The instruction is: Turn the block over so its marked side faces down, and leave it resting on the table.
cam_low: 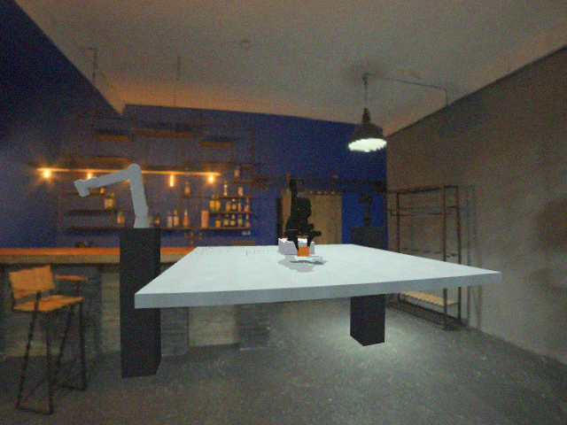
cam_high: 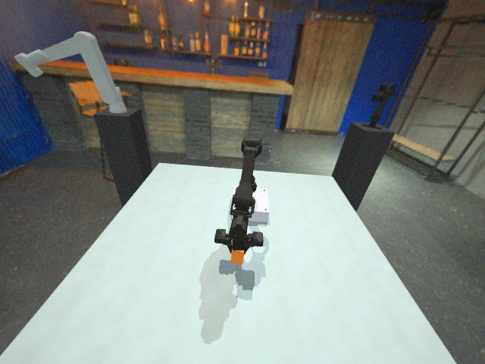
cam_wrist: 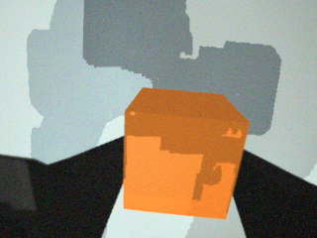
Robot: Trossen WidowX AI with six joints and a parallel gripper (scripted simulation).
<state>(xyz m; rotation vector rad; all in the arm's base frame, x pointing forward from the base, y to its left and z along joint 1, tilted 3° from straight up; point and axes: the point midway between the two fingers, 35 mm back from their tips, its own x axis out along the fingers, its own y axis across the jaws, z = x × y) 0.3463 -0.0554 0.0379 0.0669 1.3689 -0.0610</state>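
Observation:
The orange block [cam_high: 237, 256] [cam_low: 303, 251] [cam_wrist: 168, 171] is held between the two black fingers, a little above the white table [cam_high: 125, 274] [cam_low: 220, 276]. In the exterior view a narrow gap shows between the block and its shadow on the table. My gripper [cam_high: 237, 251] [cam_low: 303, 247] [cam_wrist: 179, 148] is shut on the block, one finger on each side of it. The wrist view shows two plain orange faces, partly shaded. No mark shows on them; the marked side is not visible, and the faces against the fingers are hidden.
A white box [cam_high: 261, 215] [cam_low: 287, 247] stands by the arm's base, behind the gripper. Dark shadows of the arm lie on the table around the block. A grey arm [cam_high: 95, 66] and a smaller black arm [cam_high: 377, 108] stand on dark pedestals beyond the table.

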